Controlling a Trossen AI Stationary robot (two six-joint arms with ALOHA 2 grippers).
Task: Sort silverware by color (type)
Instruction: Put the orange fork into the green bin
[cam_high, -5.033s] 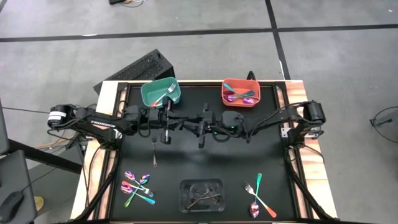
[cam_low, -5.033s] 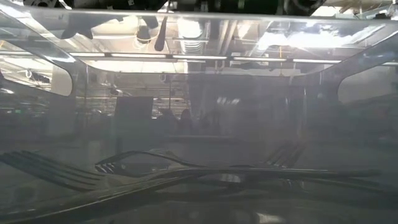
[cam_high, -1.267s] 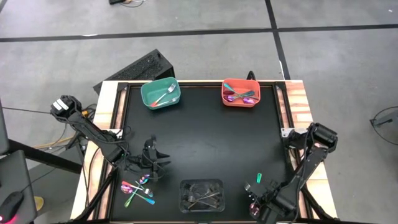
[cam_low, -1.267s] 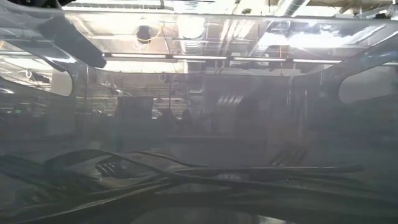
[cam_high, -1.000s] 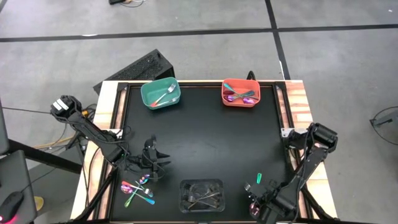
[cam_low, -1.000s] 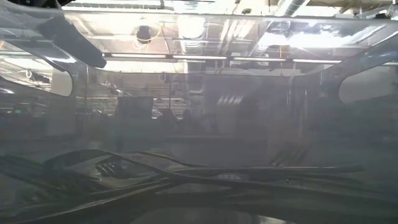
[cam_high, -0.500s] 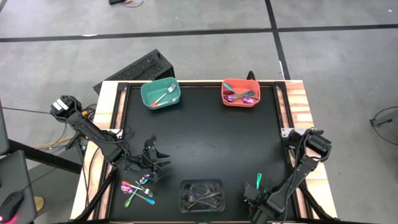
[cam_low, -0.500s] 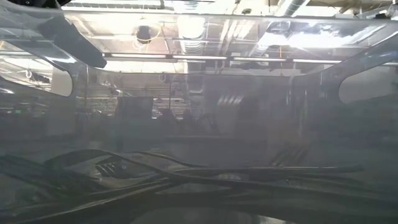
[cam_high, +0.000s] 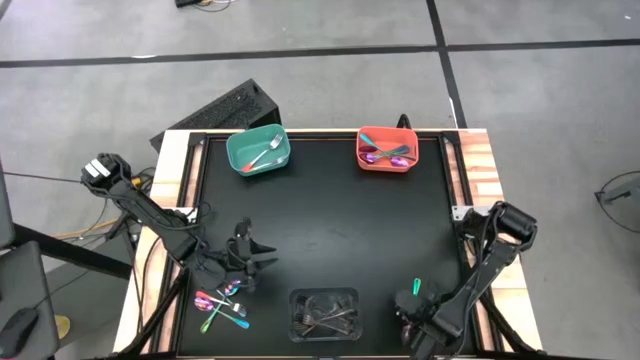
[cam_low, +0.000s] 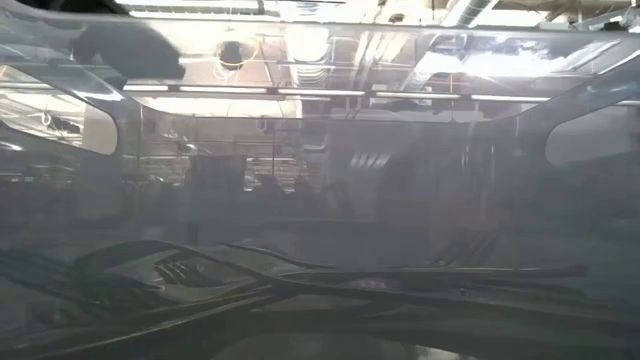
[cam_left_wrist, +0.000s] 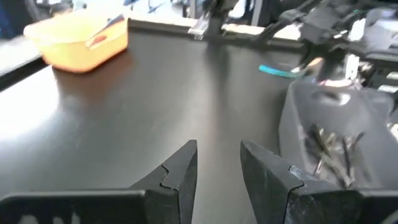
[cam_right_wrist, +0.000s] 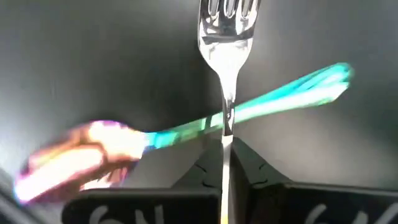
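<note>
The right gripper (cam_right_wrist: 224, 167) is pinching a fork (cam_right_wrist: 227, 56) over a teal-handled spoon (cam_right_wrist: 186, 134), so lifting straight up seems wise.

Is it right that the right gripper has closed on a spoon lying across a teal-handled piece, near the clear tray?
Not quite: the right gripper is shut on a fork, not a spoon, as the right wrist view shows by its tines. It does cross the teal-handled piece, near the clear tray.
</note>
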